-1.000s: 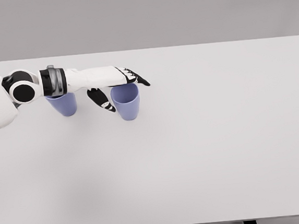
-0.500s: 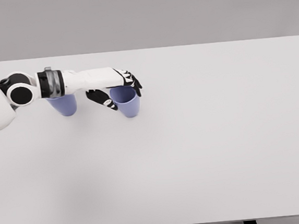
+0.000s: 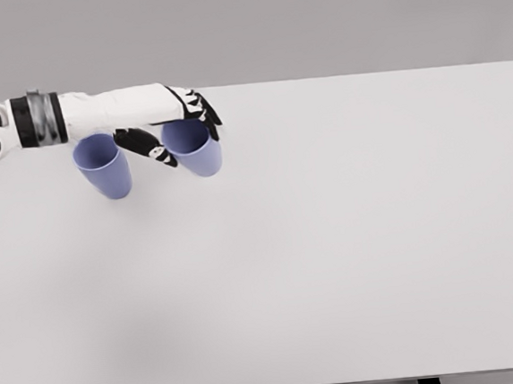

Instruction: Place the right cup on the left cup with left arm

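As seen from the head camera, a wide white table point(image 3: 334, 257) is shown against a plain grey background, and two pale blue cups are found near its far left corner. The left hand point(image 3: 174, 127) is reached in from the left edge of the picture, its white forearm stretched level above the table's far edge. Its black-tipped fingers point(image 3: 203, 111) are curled over the far side of the rim of the right cup point(image 3: 193, 149), while the thumb point(image 3: 149, 148) is pressed against the cup's left side, so that the cup is clamped between them. The right cup is tilted, its open mouth being turned up and slightly to the left beneath the palm. Whether its base is touching the table cannot be told for certain, though no contact shadow is seen under it. The left cup point(image 3: 103, 166) is stood just beside it on the left, mouth upward, partly covered at its far rim by the forearm. A narrow gap is left between the two cups, in which the thumb is seen. The right arm is not shown.
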Action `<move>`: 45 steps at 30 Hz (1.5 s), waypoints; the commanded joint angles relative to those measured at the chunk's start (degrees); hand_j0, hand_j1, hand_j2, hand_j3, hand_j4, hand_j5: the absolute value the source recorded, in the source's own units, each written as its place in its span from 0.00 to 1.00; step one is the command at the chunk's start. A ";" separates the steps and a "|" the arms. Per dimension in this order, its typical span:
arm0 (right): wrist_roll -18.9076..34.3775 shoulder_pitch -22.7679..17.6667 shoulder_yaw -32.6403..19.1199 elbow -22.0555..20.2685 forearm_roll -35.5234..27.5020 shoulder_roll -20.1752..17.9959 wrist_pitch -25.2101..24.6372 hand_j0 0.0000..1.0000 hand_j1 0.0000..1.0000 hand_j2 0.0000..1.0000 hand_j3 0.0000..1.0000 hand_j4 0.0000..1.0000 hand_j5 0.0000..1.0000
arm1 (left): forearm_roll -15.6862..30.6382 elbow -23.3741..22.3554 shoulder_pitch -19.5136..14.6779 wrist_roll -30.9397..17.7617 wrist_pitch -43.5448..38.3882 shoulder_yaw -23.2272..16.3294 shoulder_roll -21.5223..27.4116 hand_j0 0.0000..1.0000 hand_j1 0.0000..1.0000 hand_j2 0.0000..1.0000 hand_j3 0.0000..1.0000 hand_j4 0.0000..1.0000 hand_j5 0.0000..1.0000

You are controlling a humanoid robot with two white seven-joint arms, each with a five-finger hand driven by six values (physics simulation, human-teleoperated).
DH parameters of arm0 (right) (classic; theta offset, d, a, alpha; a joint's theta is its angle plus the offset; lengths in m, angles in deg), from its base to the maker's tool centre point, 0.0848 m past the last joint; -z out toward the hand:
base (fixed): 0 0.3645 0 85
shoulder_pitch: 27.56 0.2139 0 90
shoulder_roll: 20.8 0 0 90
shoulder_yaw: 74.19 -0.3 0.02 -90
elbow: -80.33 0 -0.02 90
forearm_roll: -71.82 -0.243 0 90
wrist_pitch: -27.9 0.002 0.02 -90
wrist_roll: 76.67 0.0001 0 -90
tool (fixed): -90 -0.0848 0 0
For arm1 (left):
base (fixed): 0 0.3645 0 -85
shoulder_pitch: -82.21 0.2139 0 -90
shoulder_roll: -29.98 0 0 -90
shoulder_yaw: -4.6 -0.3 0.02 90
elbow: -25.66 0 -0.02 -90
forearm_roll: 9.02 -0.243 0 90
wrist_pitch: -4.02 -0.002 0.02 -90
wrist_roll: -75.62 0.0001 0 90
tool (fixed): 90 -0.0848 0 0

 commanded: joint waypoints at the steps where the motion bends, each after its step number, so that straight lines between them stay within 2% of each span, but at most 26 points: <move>1: 0.03 0.00 0.00 0.02 0.07 0.00 0.04 1.00 1.00 1.00 1.00 1.00 1.00 | 2.04 2.23 0.00 -0.11 -0.12 0.13 2.40 0.52 0.52 0.52 0.52 0.52 0.52; 13: 0.03 0.00 0.00 0.02 0.07 0.00 0.04 1.00 1.00 1.00 1.00 1.00 1.00 | 4.86 3.11 -4.13 -0.11 -0.12 0.05 7.06 0.52 0.52 0.52 0.52 0.52 0.52; 21: 0.03 0.00 0.00 0.02 0.07 0.00 0.04 1.00 1.00 1.00 1.00 1.00 1.00 | 5.12 0.73 -6.50 -0.37 -0.12 -0.57 10.05 0.52 0.52 0.52 0.52 0.52 0.52; 25: 0.03 0.00 0.00 0.02 0.07 0.00 0.04 1.00 1.00 1.00 1.00 1.00 1.00 | 5.03 0.47 -7.82 -5.73 -0.12 -0.83 11.19 0.52 0.52 0.52 0.52 0.52 0.52; 27: 0.03 0.00 0.00 0.02 0.07 0.00 0.04 1.00 1.00 1.00 1.00 1.00 1.00 | 4.95 -0.32 -8.18 -6.61 -0.12 -1.01 11.54 0.52 0.52 0.52 0.52 0.52 0.52; 31: 0.03 0.00 0.00 0.02 0.07 0.00 0.04 1.00 1.00 1.00 1.00 1.00 1.00 | 4.86 -1.90 -10.99 -8.72 -0.12 -3.12 11.54 0.52 0.52 0.52 0.52 0.52 0.52; 39: 0.03 0.00 0.00 0.02 0.07 0.00 0.04 1.00 1.00 1.00 1.00 1.00 1.00 | 5.65 -6.21 -11.16 -9.60 -0.12 -3.38 11.45 0.52 0.52 0.52 0.52 0.52 0.52; 45: 0.03 0.00 0.00 0.02 0.07 0.00 0.04 1.00 1.00 1.00 1.00 1.00 1.00 | 5.82 -6.65 -10.73 -9.60 -0.12 -4.08 11.45 0.53 0.53 0.53 0.53 0.53 0.53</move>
